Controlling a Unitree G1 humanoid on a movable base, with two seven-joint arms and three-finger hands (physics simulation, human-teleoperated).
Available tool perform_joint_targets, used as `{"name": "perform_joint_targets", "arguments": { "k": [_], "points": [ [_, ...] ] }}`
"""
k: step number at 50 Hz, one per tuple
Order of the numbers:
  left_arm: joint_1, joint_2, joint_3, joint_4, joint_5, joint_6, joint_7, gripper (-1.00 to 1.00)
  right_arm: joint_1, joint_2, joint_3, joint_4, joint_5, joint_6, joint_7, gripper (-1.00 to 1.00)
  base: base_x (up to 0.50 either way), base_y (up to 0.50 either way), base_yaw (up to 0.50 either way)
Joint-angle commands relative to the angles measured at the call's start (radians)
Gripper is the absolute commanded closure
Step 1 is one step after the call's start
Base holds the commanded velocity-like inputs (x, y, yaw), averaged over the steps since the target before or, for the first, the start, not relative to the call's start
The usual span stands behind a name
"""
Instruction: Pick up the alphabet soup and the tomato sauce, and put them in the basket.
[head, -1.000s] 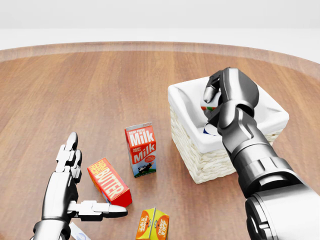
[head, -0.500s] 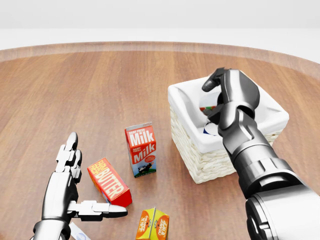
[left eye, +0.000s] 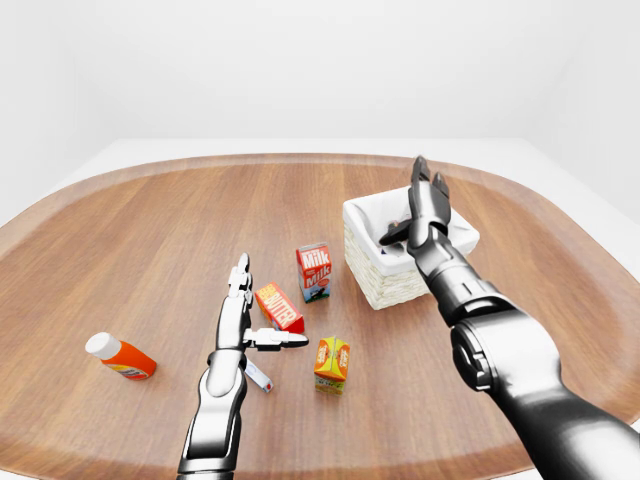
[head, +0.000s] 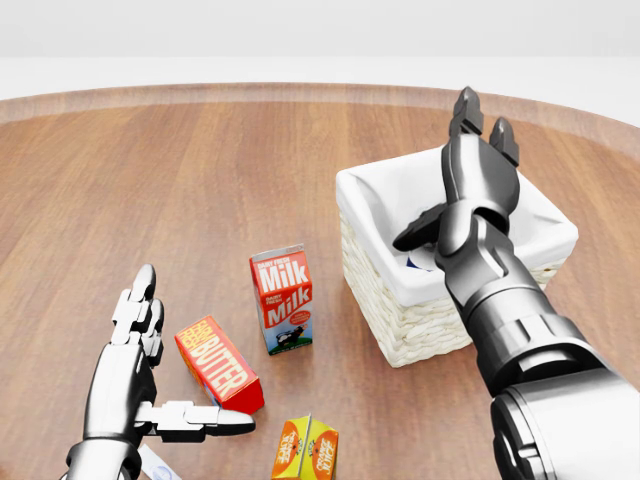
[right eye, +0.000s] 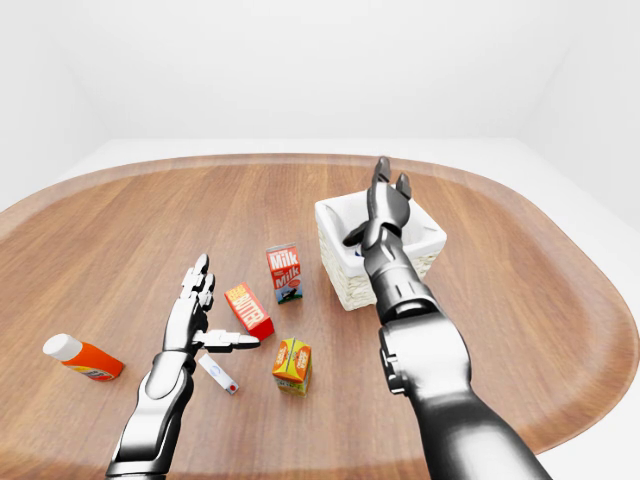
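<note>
Overhead, right hand (head: 462, 190) above the basket (head: 372, 205), fingers spread upward, left hand (head: 150, 380) splayed flat beside the butter box (head: 218, 363)

place: bare simulated test room | evidence: blank white walls and floor, one rounded wooden counter (left eye: 150, 230) | contents: grocery cartons, milk carton (head: 283, 299), wicker basket (head: 400, 310)

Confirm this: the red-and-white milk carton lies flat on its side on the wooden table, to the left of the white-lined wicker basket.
Not quite. In the head view the red-and-white milk carton stands upright on the wooden table, not flat on its side. It is indeed to the left of the white-lined wicker basket.
</note>
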Motion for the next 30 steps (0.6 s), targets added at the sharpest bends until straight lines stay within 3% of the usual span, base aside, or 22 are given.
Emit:
{"name": "perform_joint_targets", "arguments": {
  "k": [1, 11, 19, 30],
  "points": [
    [-0.003, 0.000, 0.002, 0.006, -0.017, -0.013, -0.011, -1.00, -0.005, -0.001, 0.000, 0.021, 0.001, -0.008, 0.001, -1.00, 0.00, 0.00, 0.00],
    [-0.003, 0.000, 0.002, 0.006, -0.017, -0.013, -0.012, -1.00, -0.049, -0.017, -0.010, -0.036, 0.041, -0.013, 0.035, -1.00, 0.00, 0.00, 0.00],
    [-0.003, 0.000, 0.002, 0.006, -0.017, -0.013, -0.011, -1.00, -0.070, -0.030, -0.005, -0.093, 0.063, 0.000, 0.065, -1.00, 0.00, 0.00, 0.00],
    [-0.003, 0.000, 0.002, 0.006, -0.017, -0.013, -0.011, -1.00, -0.003, -0.032, -0.006, -0.395, 0.079, 0.000, 0.168, -1.00, 0.00, 0.00, 0.00]
  ]
}}
